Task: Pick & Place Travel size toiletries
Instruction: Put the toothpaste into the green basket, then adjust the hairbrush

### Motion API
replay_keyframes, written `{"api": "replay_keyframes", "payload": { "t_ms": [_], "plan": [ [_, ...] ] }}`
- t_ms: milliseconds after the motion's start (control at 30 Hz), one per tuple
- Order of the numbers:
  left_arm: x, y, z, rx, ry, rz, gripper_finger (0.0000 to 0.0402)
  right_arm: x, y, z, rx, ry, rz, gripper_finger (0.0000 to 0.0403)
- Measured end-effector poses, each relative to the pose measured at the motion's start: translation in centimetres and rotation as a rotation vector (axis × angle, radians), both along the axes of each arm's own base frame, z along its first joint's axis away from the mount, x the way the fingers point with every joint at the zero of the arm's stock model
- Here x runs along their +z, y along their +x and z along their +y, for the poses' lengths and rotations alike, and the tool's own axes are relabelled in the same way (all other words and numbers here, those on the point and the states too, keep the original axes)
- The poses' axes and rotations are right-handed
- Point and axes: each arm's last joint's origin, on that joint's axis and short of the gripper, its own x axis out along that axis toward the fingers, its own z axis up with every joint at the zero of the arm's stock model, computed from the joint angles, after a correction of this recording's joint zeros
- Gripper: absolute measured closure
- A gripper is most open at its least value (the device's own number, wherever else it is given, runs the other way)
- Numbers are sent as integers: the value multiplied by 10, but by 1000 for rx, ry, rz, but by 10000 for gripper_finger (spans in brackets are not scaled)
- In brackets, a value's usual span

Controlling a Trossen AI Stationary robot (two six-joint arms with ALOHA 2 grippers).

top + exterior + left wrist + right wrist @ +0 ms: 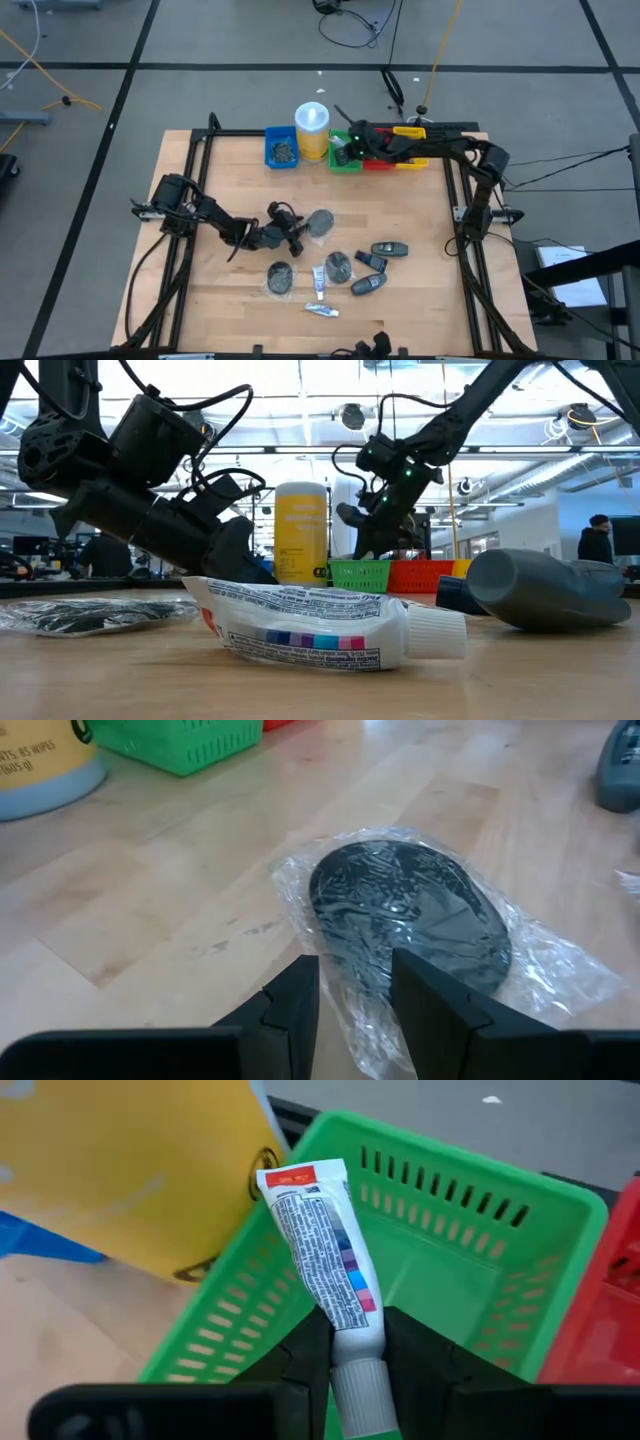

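Note:
My right gripper [345,150] hangs over the green bin [470,1270] at the table's far edge, shut on a white toothpaste tube [320,1240]. My left gripper [355,1005] sits low at the table's left middle. Its fingers stand apart over the near rim of a grey disc in clear wrap [410,910], which lies flat on the wood. More toiletries lie toward the near edge: two wrapped discs [280,277], dark oblong containers [390,249] and two thin tubes [322,311]. My right gripper pinches the tube just above its white cap [352,1342] between its two fingers. It comes slanting down from the table's right side. The tube sticks out ahead of the fingers, lifted clear, its crimped end [298,1178] over the bin's wall. My left gripper: I cannot tell whether its fingers touch the disc's wrap [352,982].
A blue bin [281,148], a tall yellow cylinder with a white lid [312,128], a red bin [380,162] and a yellow bin [410,160] line the far edge beside the green one. A black frame [190,190] rims the table.

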Motion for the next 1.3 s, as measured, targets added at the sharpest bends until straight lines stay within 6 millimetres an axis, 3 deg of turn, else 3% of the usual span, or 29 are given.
{"api": "replay_keyframes", "payload": {
  "t_ms": [267, 467, 633, 767, 900, 1033, 1167, 1300],
  "plan": [
    [0, -1, -3, -11, -1, -1, 275, -11, -1, 0, -3, 29, 48, 318],
    [0, 0, -3, -12, -1, -1, 275, -8, -1, 1, 15, 13, 52, 256],
    [0, 0, -3, -12, 0, -2, 275, 14, -4, 2, 38, -43, 10, 206],
    [0, -1, -4, -15, 0, 0, 275, 43, -6, 13, 88, -111, -34, 194],
    [0, -1, -8, -31, 8, 4, 275, 66, -2, 46, 231, -187, -36, 198],
    [0, -2, -12, -51, 20, 10, 275, 66, -1, 100, 424, -252, -50, 207],
    [0, -3, -15, -62, 30, 14, 275, 48, -11, 156, 584, -299, -137, 215],
    [1, -3, -15, -71, 49, 15, 275, 14, -32, 199, 712, -345, -264, 221]
  ]
}}
